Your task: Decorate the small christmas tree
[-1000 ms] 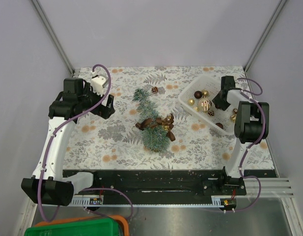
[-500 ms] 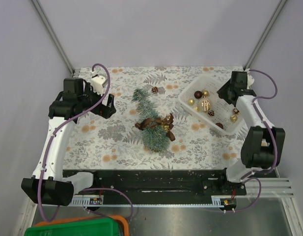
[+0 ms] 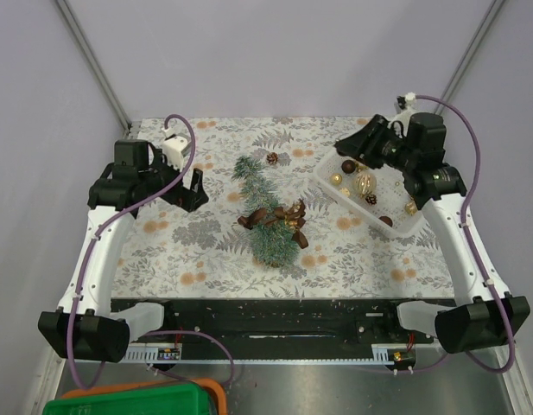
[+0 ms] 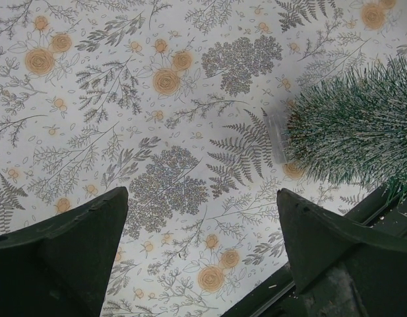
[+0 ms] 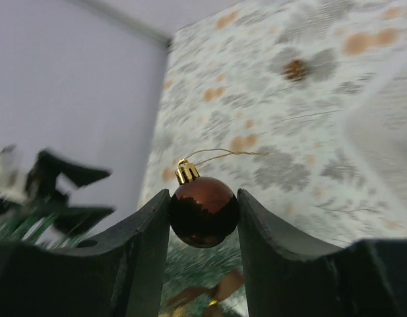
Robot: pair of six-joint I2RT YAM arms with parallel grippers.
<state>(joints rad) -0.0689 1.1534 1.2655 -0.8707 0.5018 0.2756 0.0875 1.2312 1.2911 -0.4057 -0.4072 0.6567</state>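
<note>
1. In the top view, the small christmas tree (image 3: 264, 216) lies on its side in the middle of the frame on the patterned tablecloth (image 3: 162, 251). Its tip points to the upper left and its broad end to the bottom. I cannot make out its base from here.
2. Brown ribbon pieces (image 3: 279, 216) sit across the tree's middle. I cannot tell whether they are fastened or only resting there.
3. In the right wrist view, the right gripper (image 5: 204, 195) is clamped on a brown bauble (image 5: 203, 214), one finger pressed to each side. The bauble's gold cap (image 5: 185, 172) points up, with a thin thread loop trailing to the right.
4. Everything behind the bauble in that view is blurred. I can read only the cloth's print and some dark shapes at the left edge.
5. In the top view, the right gripper (image 3: 348, 147) hangs at the upper right, over the upper left corner of the white tray (image 3: 335, 193). The dark fingers hide the bauble there.
6. The tray holds several gold and brown ornaments, too small for me to count reliably.
7. The left gripper (image 4: 202, 195) has its fingers spread wide with nothing between them, above bare cloth. Frosted bristles of the tree (image 4: 355, 132) enter at the right edge and are cut off by the frame.
8. In the top view, the left gripper (image 3: 193, 188) sits left of the tree, apart from it.
9. A green bin (image 3: 136, 402) shows at the bottom left, mostly cropped.
</note>
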